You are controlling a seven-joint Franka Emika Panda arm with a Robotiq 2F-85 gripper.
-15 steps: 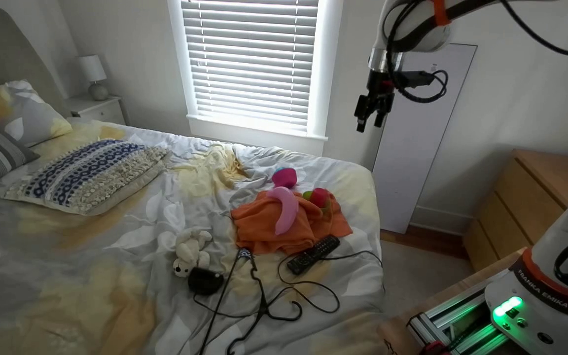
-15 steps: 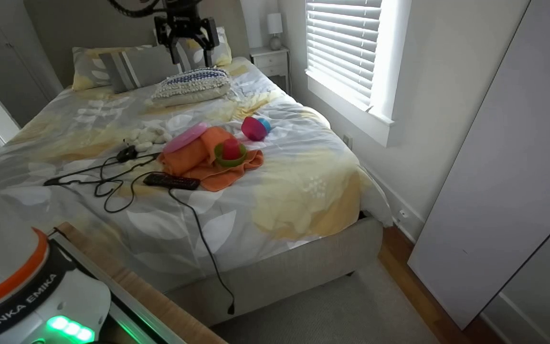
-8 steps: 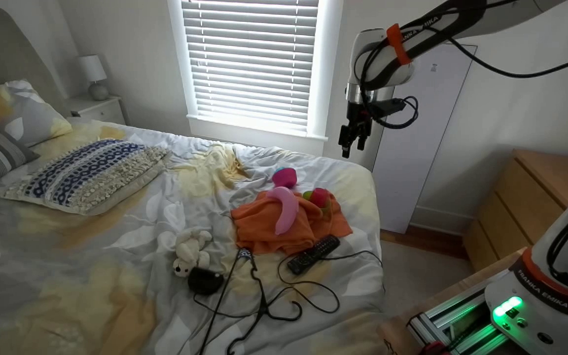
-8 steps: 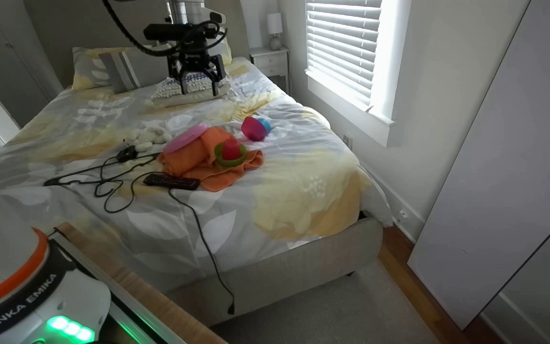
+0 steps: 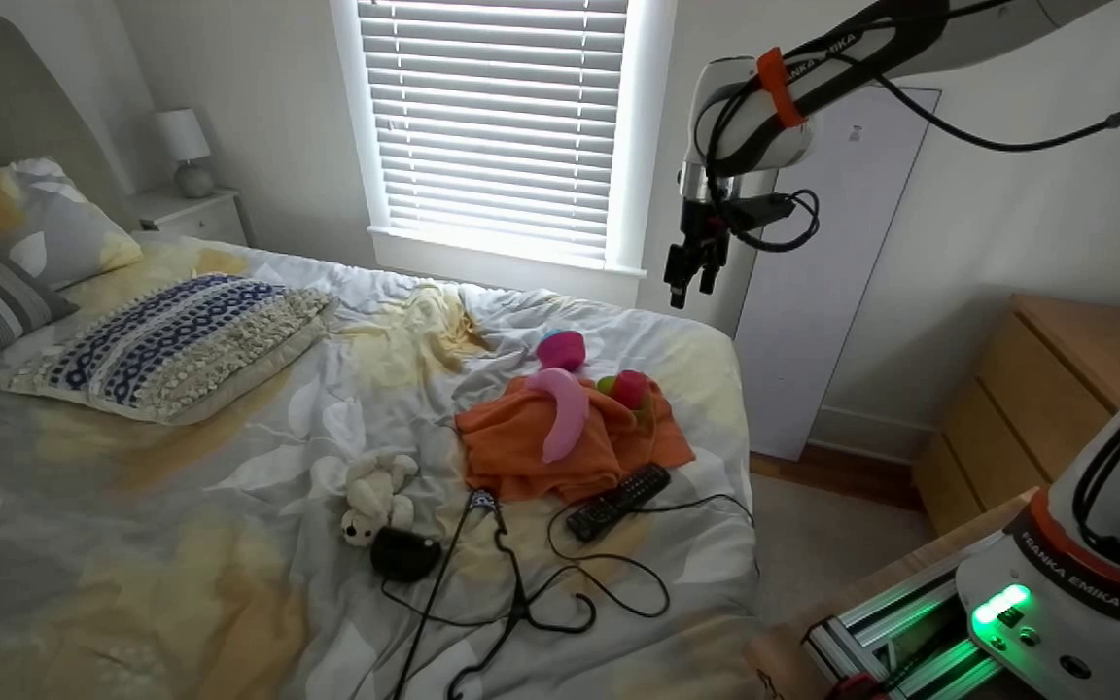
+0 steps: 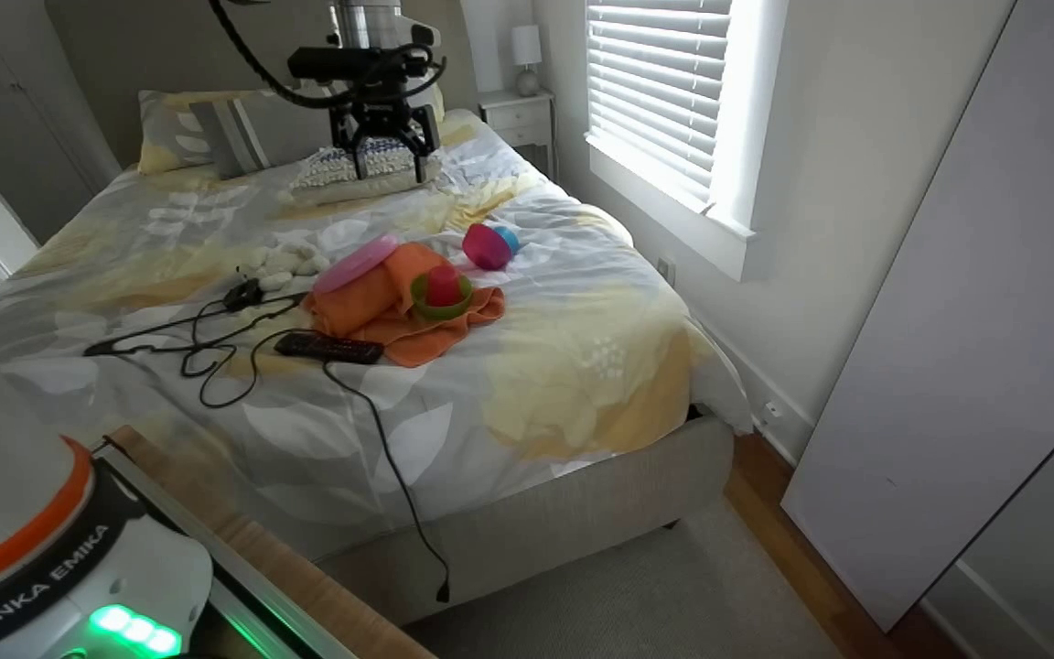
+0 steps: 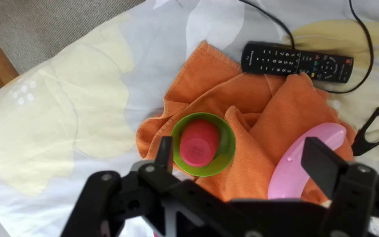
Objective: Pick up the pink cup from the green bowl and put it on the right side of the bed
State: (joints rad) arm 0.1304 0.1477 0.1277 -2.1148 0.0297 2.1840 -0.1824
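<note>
The pink cup point(image 7: 198, 143) stands upside down or tilted inside the green bowl point(image 7: 226, 158) in the wrist view. Cup point(image 6: 442, 286) and bowl point(image 6: 440, 314) also show in an exterior view, resting on an orange cloth on the bed point(image 6: 573, 366). The cup point(image 5: 629, 389) partly hides the bowl point(image 5: 606, 385) in an exterior view. My gripper point(image 7: 239, 141) is open and empty, high above the bed. It shows in both exterior views point(image 5: 693, 295) point(image 6: 390, 174). In the wrist view the bowl lies near the left finger, between the fingers.
The orange cloth point(image 7: 262, 108) carries a pink banana-shaped toy point(image 7: 291, 161). A remote point(image 7: 296, 62), cable, black hanger point(image 6: 188, 348) and white plush toy point(image 5: 377, 496) lie nearby. Another pink cup-like thing with blue point(image 6: 488, 247) is beyond the cloth. A patterned pillow point(image 5: 181, 340) lies farther off.
Over the last second my gripper came down and, in an exterior view, moved left toward the bed. In the last half second it barely shifted. The objects on the bed stayed put.
</note>
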